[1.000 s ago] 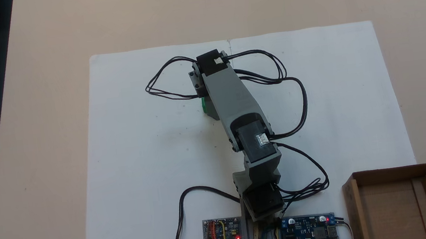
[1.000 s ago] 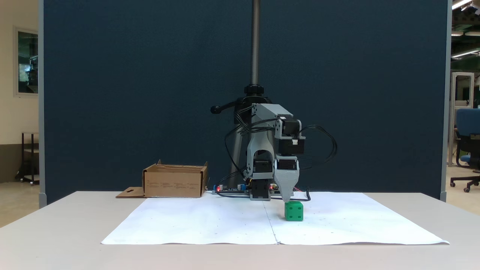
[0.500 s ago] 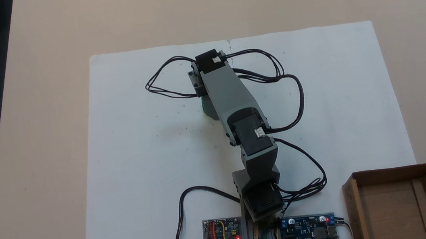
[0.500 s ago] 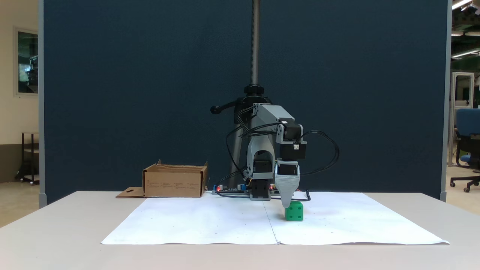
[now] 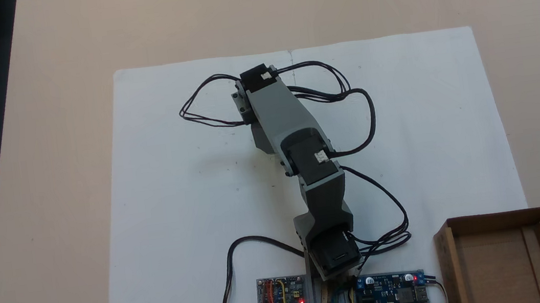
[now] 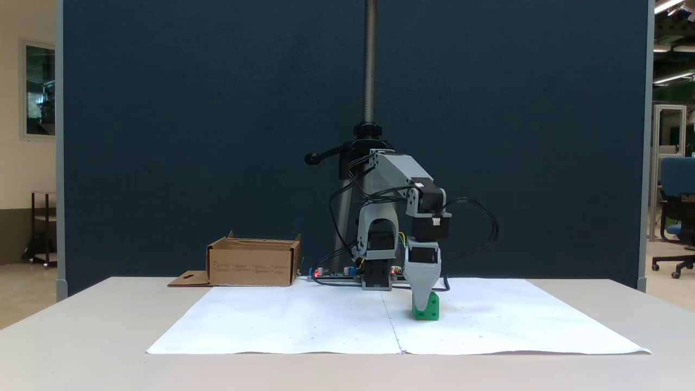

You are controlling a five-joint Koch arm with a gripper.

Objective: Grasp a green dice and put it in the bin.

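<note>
Green plastic die (image 6: 429, 310), its black pips facing the side-on fixed view, sits on the white paper sheet (image 6: 304, 320) near the middle of the tabletop, a little toward the near edge of the sheet as that view has it. A grey printed gripper (image 6: 421, 305) points straight down and overlaps the die's left half, its tip low against the cube; only one tapered jaw shows, so whether it is spread or clamped cannot be told. In the fixed view from above, the grey and black arm (image 5: 288, 128) covers the spot where the die lies, and black cables (image 5: 204, 118) loop out on both sides of it.

That top-down view lays out the brown corrugated cardboard box (image 5: 514, 255) at the sheet's lower right corner, open-topped, low-walled, with a hang-hole tab on its right flap; the side-on view shows the box (image 6: 254, 263) well apart from the die, at the back left of the table. Two small circuit boards (image 5: 283, 299) with red lights sit by the arm's base.

The beige tabletop (image 6: 81, 336) stands before a dark blue partition (image 6: 190, 136); a blue office chair (image 6: 676, 217) waits at the far right.
</note>
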